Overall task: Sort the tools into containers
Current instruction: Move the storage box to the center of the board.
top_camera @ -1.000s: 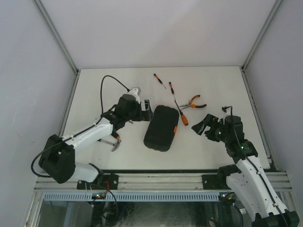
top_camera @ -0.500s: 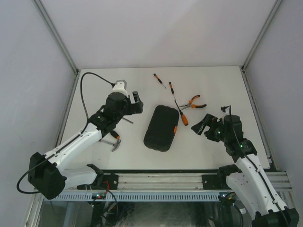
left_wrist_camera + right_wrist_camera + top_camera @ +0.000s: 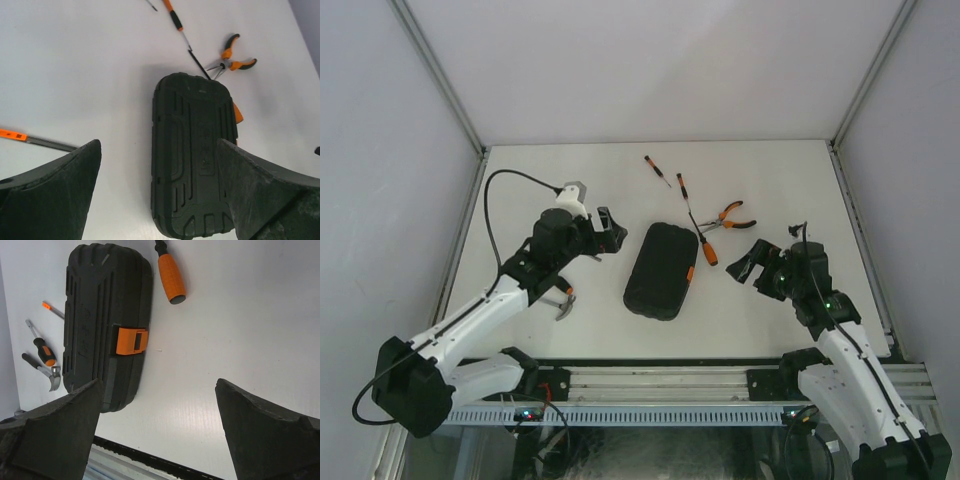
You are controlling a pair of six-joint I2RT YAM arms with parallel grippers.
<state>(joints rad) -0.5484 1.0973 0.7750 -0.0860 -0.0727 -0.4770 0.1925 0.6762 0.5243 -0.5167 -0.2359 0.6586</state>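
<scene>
The black ribbed case lies shut in the middle of the table, its orange latch on the right side. My left gripper hovers open just left of the case, empty. My right gripper hangs open to the right of the case, facing its latch, empty. Behind the case lie the pliers, a fat orange-handled screwdriver and two thin screwdrivers. A small hammer lies near the left arm.
A thin orange-tipped tool lies left of the case, under my left wrist. The hammer and a short screwdriver sit beyond the case's far side in the right wrist view. The table's front rail runs behind both arms.
My left gripper has drawn back to the left, away from the case's upper left corner, and its arm has swung outward. The right arm has barely moved.
</scene>
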